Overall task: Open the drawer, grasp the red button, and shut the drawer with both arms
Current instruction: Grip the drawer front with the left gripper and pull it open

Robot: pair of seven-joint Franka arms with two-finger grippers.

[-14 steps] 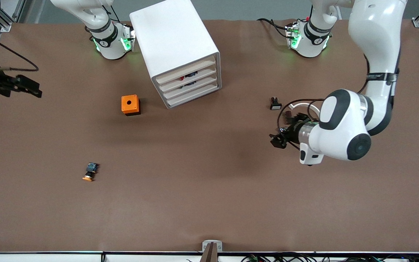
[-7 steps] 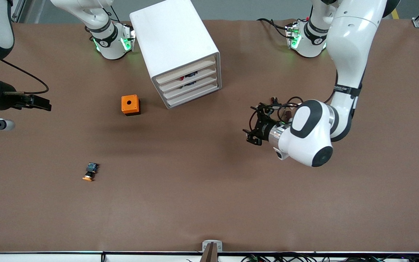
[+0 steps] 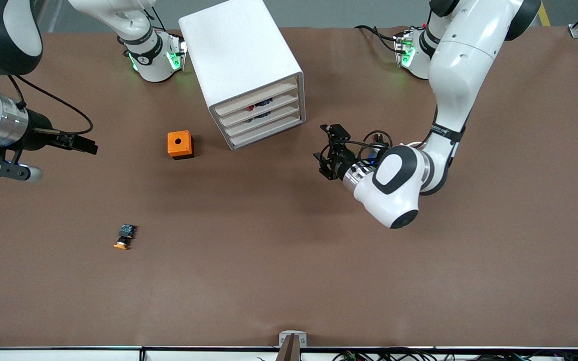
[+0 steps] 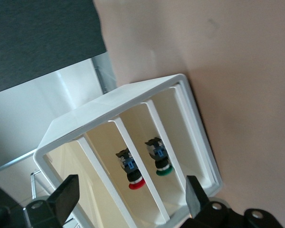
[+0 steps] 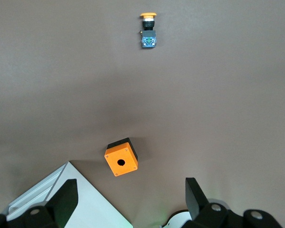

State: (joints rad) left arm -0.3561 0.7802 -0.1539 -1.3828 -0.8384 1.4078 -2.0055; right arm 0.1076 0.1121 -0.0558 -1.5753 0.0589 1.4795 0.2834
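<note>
The white cabinet [image 3: 241, 60] has four drawers [image 3: 261, 114], all shut. The red-capped button [image 4: 133, 174] lies inside one of the upper drawers, beside a green-capped one [image 4: 161, 161] in the adjacent drawer; it shows as a red speck in the front view [image 3: 255, 106]. My left gripper [image 3: 322, 145] is open and empty, over the table in front of the drawers and apart from them; in the left wrist view it [image 4: 130, 199] faces the drawer fronts. My right gripper [image 3: 86, 147] is open and empty over the table at the right arm's end; it also shows in the right wrist view [image 5: 130, 199].
An orange box with a hole [image 3: 179, 144] stands beside the cabinet toward the right arm's end and shows in the right wrist view [image 5: 121, 157]. An orange-capped button [image 3: 124, 237] lies nearer the front camera, also in the right wrist view [image 5: 148, 29].
My left arm has swung its gripper across the table toward the drawer fronts. My right gripper has moved in from the table's end toward the orange box.
</note>
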